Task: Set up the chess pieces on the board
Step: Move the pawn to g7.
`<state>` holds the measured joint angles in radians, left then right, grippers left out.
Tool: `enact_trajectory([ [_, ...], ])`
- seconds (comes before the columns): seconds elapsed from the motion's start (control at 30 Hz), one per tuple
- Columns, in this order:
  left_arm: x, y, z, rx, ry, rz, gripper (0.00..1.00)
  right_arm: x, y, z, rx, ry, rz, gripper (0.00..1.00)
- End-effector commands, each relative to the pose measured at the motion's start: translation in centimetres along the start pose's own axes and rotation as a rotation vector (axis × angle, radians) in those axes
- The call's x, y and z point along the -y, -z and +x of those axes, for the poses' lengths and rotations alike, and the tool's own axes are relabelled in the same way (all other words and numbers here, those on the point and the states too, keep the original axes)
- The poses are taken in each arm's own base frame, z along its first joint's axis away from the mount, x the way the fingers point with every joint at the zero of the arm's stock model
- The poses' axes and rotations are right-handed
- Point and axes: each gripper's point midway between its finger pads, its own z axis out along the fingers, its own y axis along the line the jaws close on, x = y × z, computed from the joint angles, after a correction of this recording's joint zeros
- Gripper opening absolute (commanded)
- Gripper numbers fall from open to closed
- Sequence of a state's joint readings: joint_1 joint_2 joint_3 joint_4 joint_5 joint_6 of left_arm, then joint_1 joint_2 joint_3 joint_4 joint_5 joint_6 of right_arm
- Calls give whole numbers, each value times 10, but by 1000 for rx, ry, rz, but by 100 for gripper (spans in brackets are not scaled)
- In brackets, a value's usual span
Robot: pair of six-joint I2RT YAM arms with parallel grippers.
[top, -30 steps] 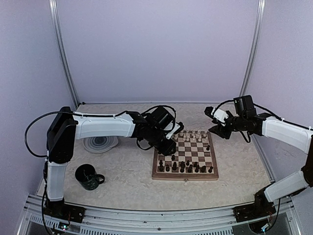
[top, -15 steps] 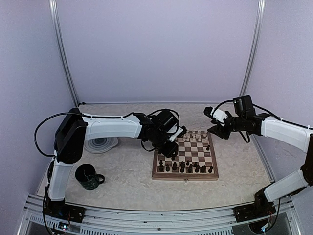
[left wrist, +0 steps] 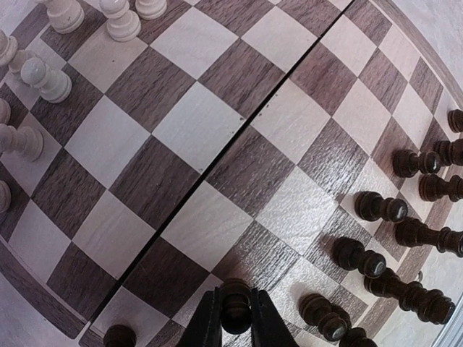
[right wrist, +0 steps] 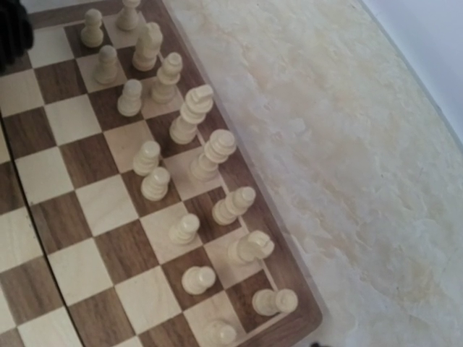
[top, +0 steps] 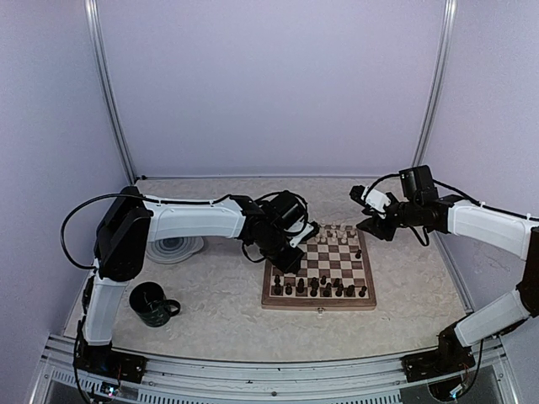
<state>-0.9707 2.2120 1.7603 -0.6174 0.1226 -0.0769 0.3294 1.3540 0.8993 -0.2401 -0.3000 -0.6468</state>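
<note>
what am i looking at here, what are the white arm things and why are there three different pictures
These are two robot arms bolted to a table, each ending in a two-finger gripper. The wide picture comes from a fixed camera above and behind them. The two close-ups come from a small camera on each wrist. On the table sit a wooden chessboard, a dark mug and a grey swirly plate. Cream pieces stand along the far side of the board and dark pieces along the near side. The left gripper is closed around one dark piece on a square inside the board. The right gripper hovers open beside the board, holding nothing.
</note>
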Motion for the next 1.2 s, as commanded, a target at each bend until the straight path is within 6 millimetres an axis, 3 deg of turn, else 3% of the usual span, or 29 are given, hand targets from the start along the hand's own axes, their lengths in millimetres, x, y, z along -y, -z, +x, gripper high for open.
enact_trajectory([
  [0.0,0,10,2,5,-1,-24,14,-3,-3,5,-2,-6,-15,46],
  [0.2,2,19,10,-4,3,-23,12,-5,-6,6,-7,-7,-23,46],
  [0.53,19,12,21,-36,-22,26,11,-8,-10,8,-19,-4,-34,46],
  [1.17,20,15,32,-76,-25,32,10,-10,-12,8,-26,2,-40,47],
])
